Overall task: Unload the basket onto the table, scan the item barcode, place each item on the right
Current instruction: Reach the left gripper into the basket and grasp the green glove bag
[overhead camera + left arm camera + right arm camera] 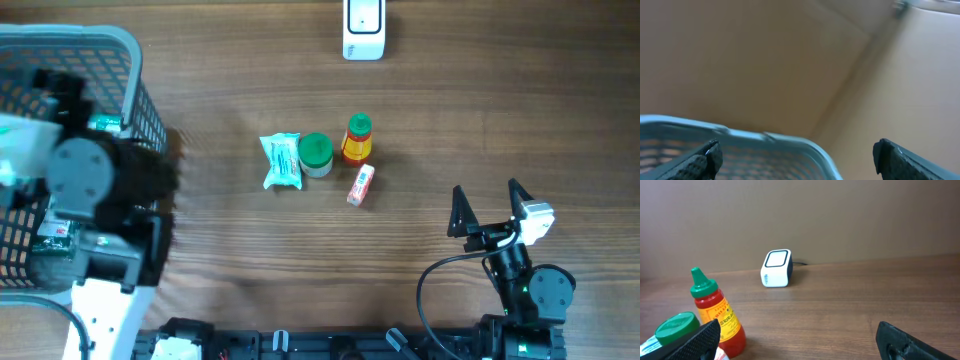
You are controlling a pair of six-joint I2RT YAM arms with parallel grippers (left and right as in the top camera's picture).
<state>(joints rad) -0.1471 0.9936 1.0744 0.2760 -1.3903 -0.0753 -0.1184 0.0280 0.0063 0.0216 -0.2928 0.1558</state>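
Note:
Several small items stand in a cluster mid-table: a teal packet (281,160), a green-lidded jar (316,154), a red sauce bottle (357,139) with a green cap, and a small red-and-white tube (361,185). The white barcode scanner (363,28) sits at the far edge. My right gripper (487,190) is open and empty, to the right of the cluster. In its wrist view the right gripper (797,332) faces the scanner (776,268), with the bottle (715,312) and jar lid (674,326) at left. My left gripper (797,150) is open and empty above the basket rim (765,137).
A pale blue mesh basket (120,45) with packaged goods inside fills the left side, and the left arm (90,190) hangs over it. A brown wall stands behind the scanner. Bare wood lies between the cluster and the right gripper.

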